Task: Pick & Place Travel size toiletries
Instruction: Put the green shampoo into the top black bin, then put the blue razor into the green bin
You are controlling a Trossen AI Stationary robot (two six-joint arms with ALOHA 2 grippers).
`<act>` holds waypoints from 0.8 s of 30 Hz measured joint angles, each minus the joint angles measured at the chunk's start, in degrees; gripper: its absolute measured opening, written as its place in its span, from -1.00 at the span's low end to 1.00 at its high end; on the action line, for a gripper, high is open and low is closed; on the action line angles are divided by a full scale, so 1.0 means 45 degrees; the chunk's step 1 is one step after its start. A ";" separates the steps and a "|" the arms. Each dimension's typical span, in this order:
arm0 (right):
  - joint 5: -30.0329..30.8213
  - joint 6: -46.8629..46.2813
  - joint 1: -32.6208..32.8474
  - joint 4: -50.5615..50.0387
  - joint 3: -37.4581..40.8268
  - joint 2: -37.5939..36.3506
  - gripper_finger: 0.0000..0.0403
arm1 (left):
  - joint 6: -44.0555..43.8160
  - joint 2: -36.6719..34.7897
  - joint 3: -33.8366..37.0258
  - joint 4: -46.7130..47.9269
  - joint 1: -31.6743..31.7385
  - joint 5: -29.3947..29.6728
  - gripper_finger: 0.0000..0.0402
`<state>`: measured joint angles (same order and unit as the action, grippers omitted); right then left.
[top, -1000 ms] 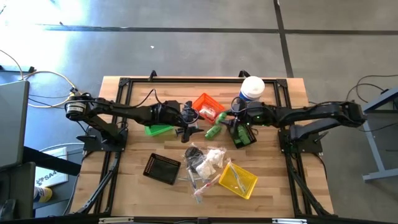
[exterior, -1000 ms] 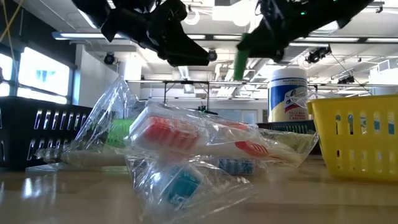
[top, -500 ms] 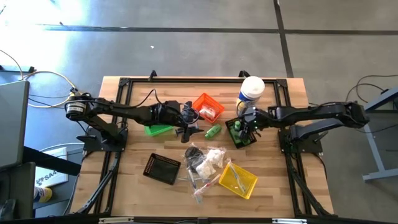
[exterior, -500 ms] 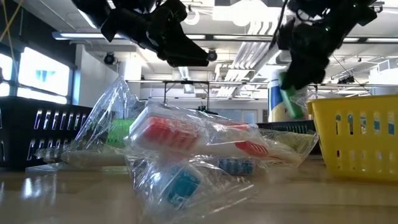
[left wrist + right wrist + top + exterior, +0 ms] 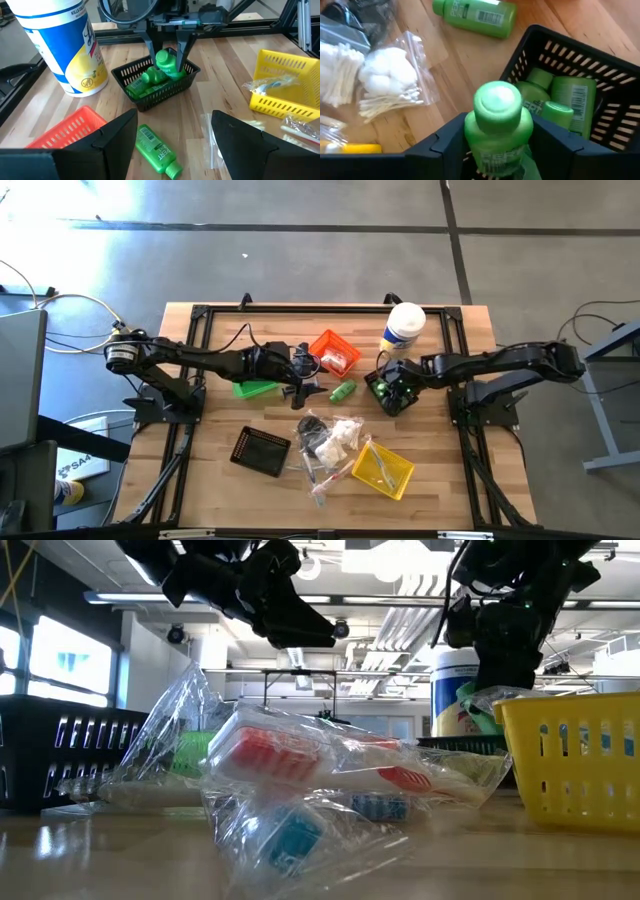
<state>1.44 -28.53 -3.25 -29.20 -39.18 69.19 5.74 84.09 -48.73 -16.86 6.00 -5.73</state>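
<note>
Black mesh forms the bin (image 5: 260, 451) lying at the left front of the wooden surface (image 5: 210, 435). Behind it the left hand (image 5: 303, 370) hovers with its fingers spread and nothing between them, just beside a flat green bin (image 5: 254, 388) and an orange bin (image 5: 334, 351). One green bottle (image 5: 343, 390) lies loose on the wood between the two arms. In front of it sits a heap of clear packets (image 5: 330, 438) with cotton swabs and toothbrushes, next to a yellow bin (image 5: 383, 468). To the right, the right hand (image 5: 498, 145) is over a second black bin (image 5: 155, 85) that already contains green bottles (image 5: 560, 100). Its fingers sit on either side of another green bottle (image 5: 498, 122), cap up, at the bin's edge; whether they press it or have let go, I cannot tell. A white canister (image 5: 403, 327) stands behind.
</note>
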 joint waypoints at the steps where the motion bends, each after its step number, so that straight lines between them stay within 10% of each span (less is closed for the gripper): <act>1: 0.0013 0.0052 0.0000 0.0046 0.0000 0.0004 0.02 | 0.0000 0.0000 0.0000 0.0005 0.0000 0.0002 0.24; 24: 0.0026 0.3450 -0.0063 0.4269 0.0002 -0.1318 -0.15 | -0.0034 0.0000 0.0010 -0.0010 0.0000 -0.0001 0.24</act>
<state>1.55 -13.00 -3.53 -9.99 -39.17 63.26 5.58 84.09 -48.69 -16.91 6.00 -5.73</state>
